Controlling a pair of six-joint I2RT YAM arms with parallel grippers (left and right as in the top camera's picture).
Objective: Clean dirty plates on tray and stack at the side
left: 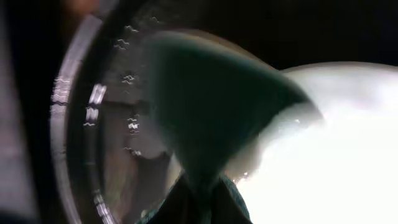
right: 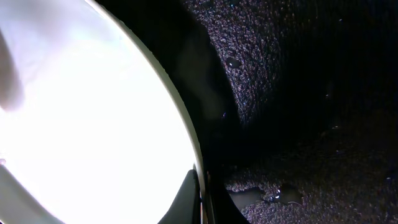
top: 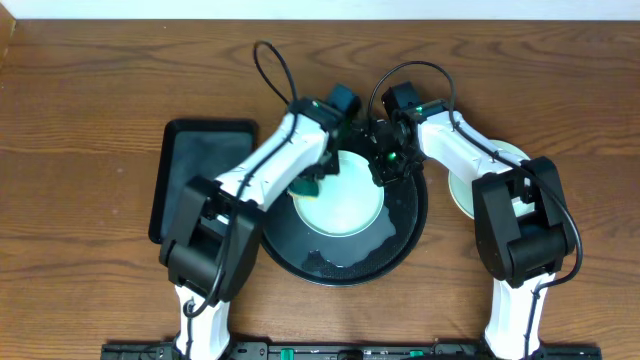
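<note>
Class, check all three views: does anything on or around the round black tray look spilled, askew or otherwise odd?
Yes. A pale puddle lies on the floor of the round black tray, near its robot-side rim, beside the plate. The right wrist view shows droplets too. It looks like spilled wash water.

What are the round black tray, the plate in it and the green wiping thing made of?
The round black tray looks like hard plastic: a grainy, matte floor with a glossy rim. The plate seems to be smooth plastic, pale and shiny. The green wiping thing looks like soft sponge or cloth; it is too blurred to tell.
</note>
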